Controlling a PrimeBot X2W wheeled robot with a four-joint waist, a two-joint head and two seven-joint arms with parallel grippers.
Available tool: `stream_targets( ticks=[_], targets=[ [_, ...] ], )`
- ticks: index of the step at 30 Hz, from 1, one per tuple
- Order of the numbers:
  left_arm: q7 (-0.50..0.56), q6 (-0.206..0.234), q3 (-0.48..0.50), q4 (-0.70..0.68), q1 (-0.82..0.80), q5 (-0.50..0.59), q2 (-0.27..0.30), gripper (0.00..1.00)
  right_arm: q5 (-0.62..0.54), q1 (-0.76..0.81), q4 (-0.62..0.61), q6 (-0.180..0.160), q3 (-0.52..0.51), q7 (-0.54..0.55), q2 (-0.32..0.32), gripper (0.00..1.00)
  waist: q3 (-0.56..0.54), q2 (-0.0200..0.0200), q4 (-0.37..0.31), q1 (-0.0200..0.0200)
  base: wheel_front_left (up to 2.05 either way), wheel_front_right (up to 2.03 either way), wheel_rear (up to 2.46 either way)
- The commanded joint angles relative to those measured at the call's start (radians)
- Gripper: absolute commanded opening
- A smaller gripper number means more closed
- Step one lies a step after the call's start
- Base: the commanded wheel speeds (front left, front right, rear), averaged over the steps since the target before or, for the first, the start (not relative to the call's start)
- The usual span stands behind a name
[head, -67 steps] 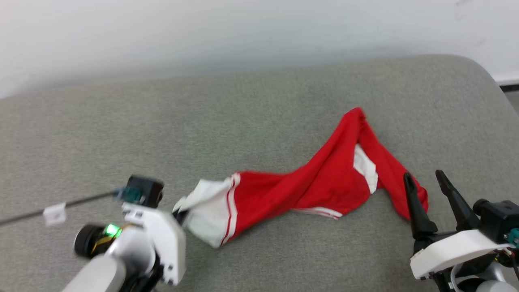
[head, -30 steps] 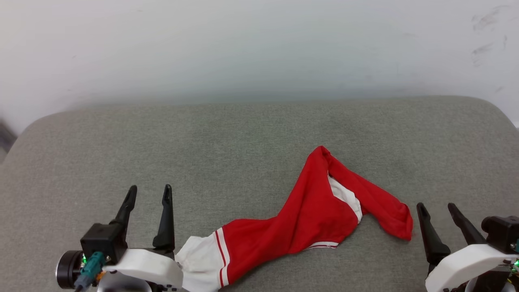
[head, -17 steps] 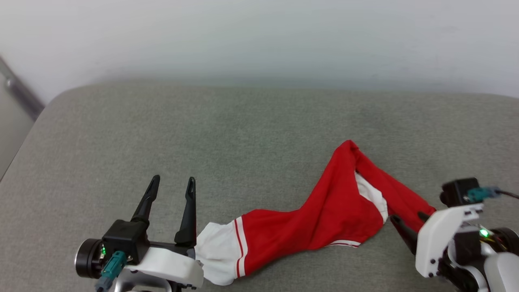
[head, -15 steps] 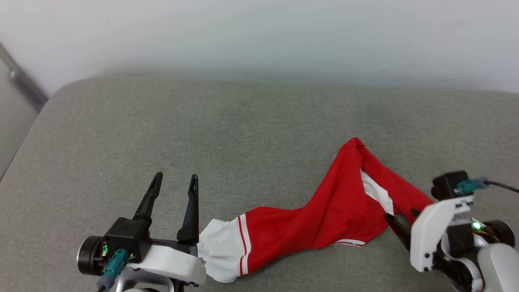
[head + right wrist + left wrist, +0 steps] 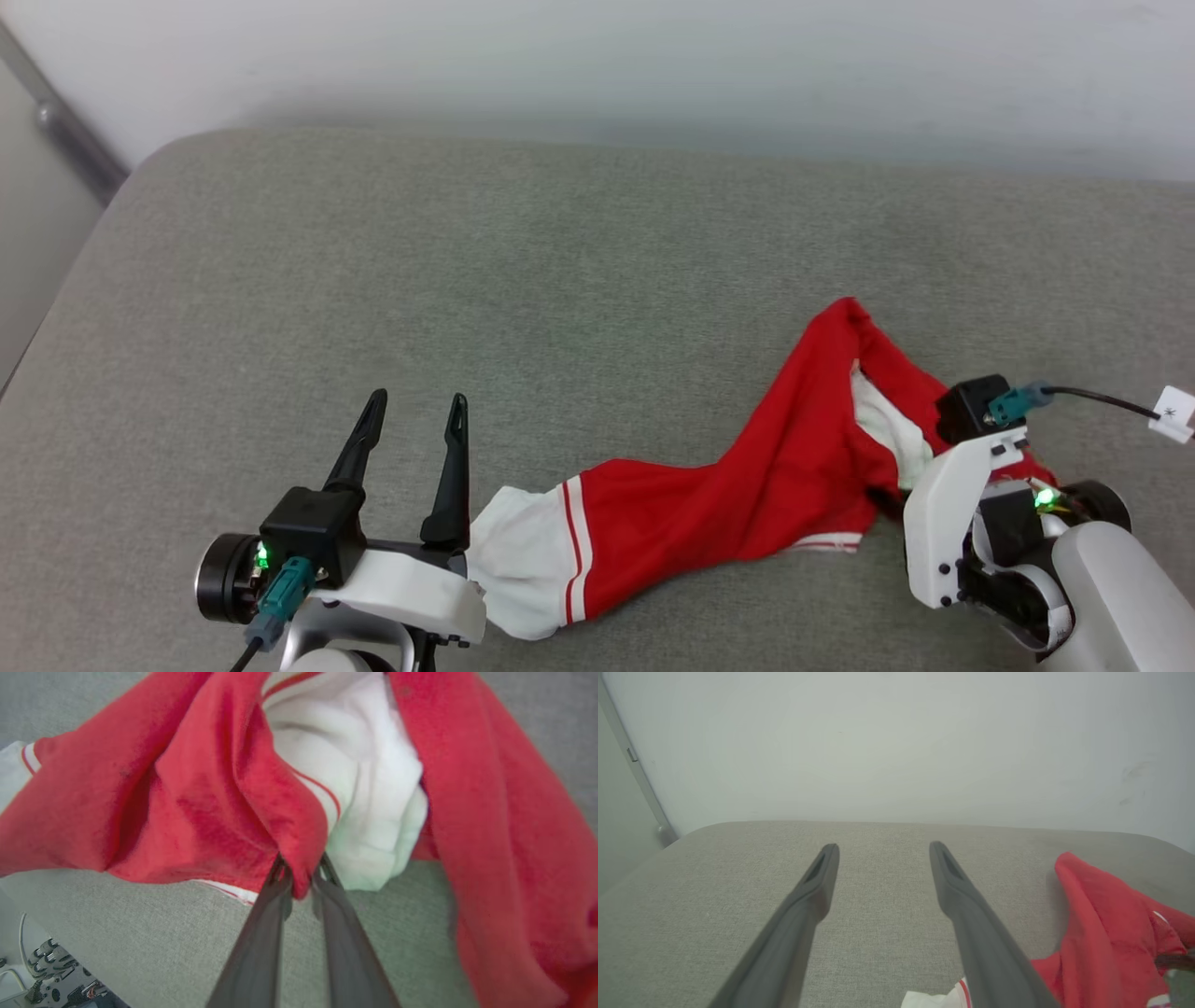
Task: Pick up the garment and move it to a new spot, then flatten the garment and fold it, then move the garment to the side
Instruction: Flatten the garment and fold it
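The garment [image 5: 738, 495] is a red T-shirt with white striped sleeves, lying crumpled in a long twisted strip across the grey cushion [image 5: 560, 280]. In the right wrist view my right gripper [image 5: 301, 870] is shut on a red fold of the garment [image 5: 224, 802], beside a bunched white sleeve [image 5: 369, 788]. In the head view that gripper's white wrist housing [image 5: 962, 504] covers its fingers at the garment's right end. My left gripper [image 5: 415, 420] stands open just left of the white sleeve [image 5: 518, 569], holding nothing. The chest lettering is hidden.
The grey cushion's left edge curves down by a pale wall with a metal rail [image 5: 65, 121]. A cable with a white tag [image 5: 1172, 411] trails from my right wrist. The wall [image 5: 597, 65] runs along the cushion's far side.
My right gripper has tipped down, moved in over the garment's right end and closed on a red fold. The left gripper let go of the white sleeve and stands open. The camera has shifted.
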Motion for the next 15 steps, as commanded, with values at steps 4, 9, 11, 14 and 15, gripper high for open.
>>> stream_targets(
  ticks=[4, 9, 11, 14, 15],
  targets=[
    [0.000, 0.002, 0.002, 0.012, 0.014, -0.009, 0.005, 1.00, 0.010, -0.010, -0.087, 0.000, 0.005, -0.034, -0.020, 0.00, -0.028, 0.0000, -0.045, 0.0000, 0.00, 0.00, 0.00],
    [0.007, 0.005, 0.002, 0.009, 0.028, -0.018, 0.011, 1.00, -0.043, 0.025, -0.226, 0.000, -0.066, -0.037, -0.053, 0.00, -0.052, 0.0000, -0.096, 0.0000, 0.00, 0.00, 0.00],
    [0.011, 0.006, -0.001, 0.011, 0.032, -0.020, 0.012, 1.00, -0.087, 0.049, -0.284, 0.000, -0.127, -0.030, -0.059, 0.00, -0.059, 0.0000, -0.113, 0.0000, 0.00, 0.00, 0.00],
    [0.011, 0.003, -0.004, 0.017, 0.035, -0.022, 0.009, 1.00, -0.150, 0.118, -0.371, 0.000, -0.237, 0.005, -0.036, 0.00, -0.067, 0.0000, -0.129, 0.0000, 0.00, 0.00, 0.00],
    [0.010, 0.003, -0.006, 0.020, 0.036, -0.023, 0.009, 1.00, -0.165, 0.152, -0.397, 0.000, -0.269, 0.021, -0.020, 0.00, -0.070, 0.0000, -0.132, 0.0000, 0.00, 0.00, 0.00]
  ],
)
